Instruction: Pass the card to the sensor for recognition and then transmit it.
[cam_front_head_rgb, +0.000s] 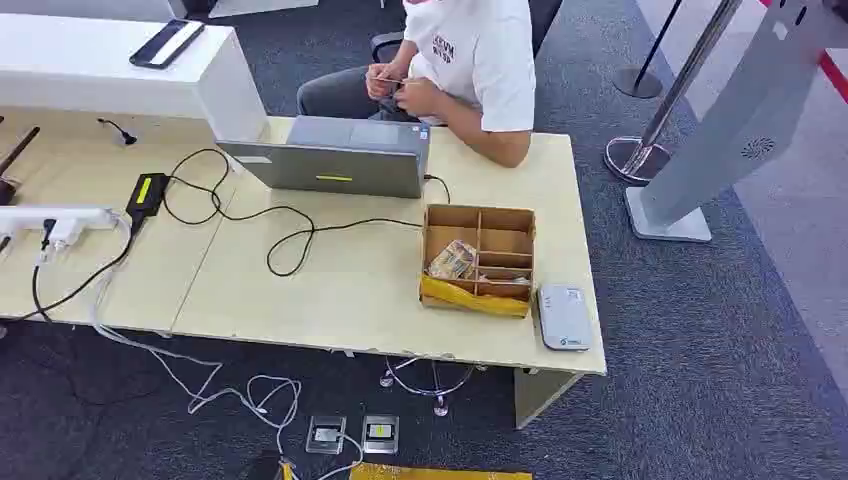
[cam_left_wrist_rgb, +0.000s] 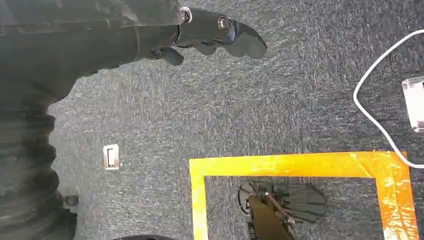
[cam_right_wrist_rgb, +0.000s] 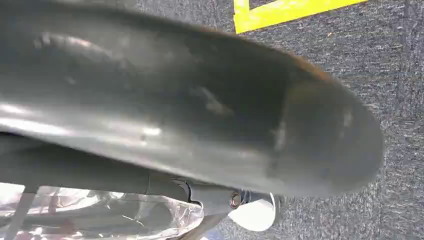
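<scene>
A pale wooden desk (cam_front_head_rgb: 330, 290) stood on dark grey carpet (cam_front_head_rgb: 700, 330), carrying at its near right edge a flat white rounded card sensor (cam_front_head_rgb: 564, 317) just beside a brown compartmented cardboard box (cam_front_head_rgb: 478, 258), with a grey laptop (cam_front_head_rgb: 335, 158) farther back. Beyond it, a seated person in a white shirt (cam_front_head_rgb: 480, 50) held a small thin card (cam_front_head_rgb: 384, 80) in both hands. The left robot hand (cam_left_wrist_rgb: 210, 32) hung over the carpet, dark fingers loosely spread and released, holding nothing; the right robot hand (cam_right_wrist_rgb: 200, 115) was a close blur, its state impossible to tell.

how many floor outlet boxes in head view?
2. Both small silver floor outlet boxes sit side by side on the grey carpet below the table's front edge: one on the left, one on the right. More may be hidden under the light wooden table.
</scene>
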